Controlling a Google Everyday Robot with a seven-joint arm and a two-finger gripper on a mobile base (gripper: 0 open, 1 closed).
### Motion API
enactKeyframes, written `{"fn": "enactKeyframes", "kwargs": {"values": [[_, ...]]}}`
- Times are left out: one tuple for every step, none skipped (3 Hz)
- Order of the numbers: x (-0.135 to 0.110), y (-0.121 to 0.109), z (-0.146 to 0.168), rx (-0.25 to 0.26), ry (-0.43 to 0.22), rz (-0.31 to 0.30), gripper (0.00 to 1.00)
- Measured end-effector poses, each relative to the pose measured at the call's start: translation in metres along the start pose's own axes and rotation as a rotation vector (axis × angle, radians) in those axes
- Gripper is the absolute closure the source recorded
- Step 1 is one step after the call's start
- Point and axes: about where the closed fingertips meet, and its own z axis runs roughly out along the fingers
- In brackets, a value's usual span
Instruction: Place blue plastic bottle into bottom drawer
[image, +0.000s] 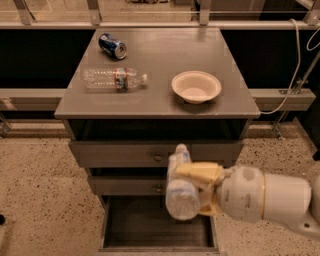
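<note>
I am holding the blue plastic bottle (179, 195) in the gripper (194, 191). The yellow fingers (201, 171) are pinching it tight. The bottle is hanging in front of the small drawers (117, 153), over the right side of the open bottom drawer (145, 227). On the cabinet top (165, 52), a clear bottle (114, 79) is lying at the left, a blue can (112, 46) is lying farther back, and a white bowl (196, 86) is sitting at the right.

Lab-like test space: terrazzo floor (35, 190), loose cable (295, 60), end effector (196, 191) holding blue plastic bottle (179, 202) over bottom drawer (150, 225).
</note>
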Motion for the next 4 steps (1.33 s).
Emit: {"fn": "enactKeyframes", "kwargs": {"values": [[-0.019,0.075,-0.001,-0.107,-0.022,0.116,1.00],[-0.028,0.103,0.000,-0.146,-0.033,0.157,1.00],[-0.006,0.107,0.011,-0.168,-0.029,0.162,1.00],[0.054,0.143,0.031,-0.199,-0.003,0.125,1.00]]}}
